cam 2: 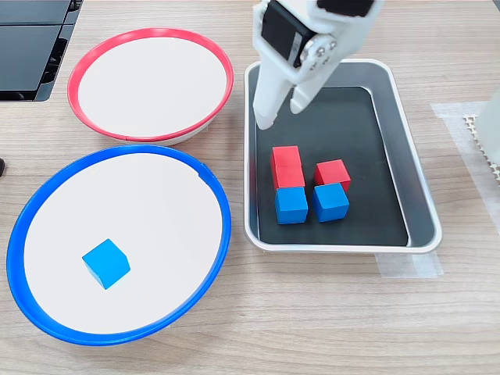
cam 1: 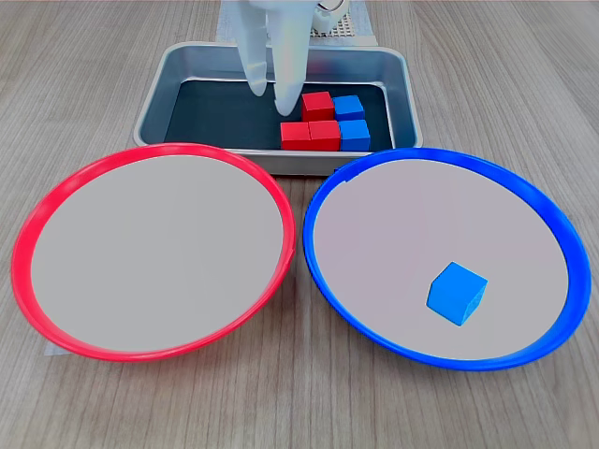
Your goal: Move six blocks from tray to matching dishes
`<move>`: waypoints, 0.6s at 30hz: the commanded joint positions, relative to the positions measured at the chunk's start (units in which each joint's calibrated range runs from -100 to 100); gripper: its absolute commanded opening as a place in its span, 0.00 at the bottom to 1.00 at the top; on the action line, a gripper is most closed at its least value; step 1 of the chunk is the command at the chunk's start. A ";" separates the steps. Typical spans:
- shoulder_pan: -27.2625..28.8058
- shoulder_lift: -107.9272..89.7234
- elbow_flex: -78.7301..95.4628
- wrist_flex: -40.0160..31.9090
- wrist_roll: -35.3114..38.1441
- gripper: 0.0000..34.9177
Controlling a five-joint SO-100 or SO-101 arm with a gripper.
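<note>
One blue block point(cam 2: 105, 262) lies in the blue-rimmed dish point(cam 2: 47, 199). Gripper point(cam 2: 281, 114) hangs over the tray point(cam 2: 418, 207), fingers narrowly parted, holding nothing. Remaining blocks point(cam 2: 308, 187) clustered in tray.

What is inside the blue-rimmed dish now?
One blue block lies inside the blue-rimmed dish, alone on the pale centre. Nothing covers it in both exterior views.
</note>
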 commanded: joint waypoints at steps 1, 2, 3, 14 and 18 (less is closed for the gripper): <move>0.77 -1.75 2.60 -1.41 -0.24 0.51; 0.20 -1.50 2.97 -1.98 -0.54 0.52; -0.36 -1.24 3.33 -2.48 -0.73 0.52; -4.60 6.43 5.15 -9.08 -2.98 0.46; -4.98 7.88 6.06 -10.32 -2.59 0.34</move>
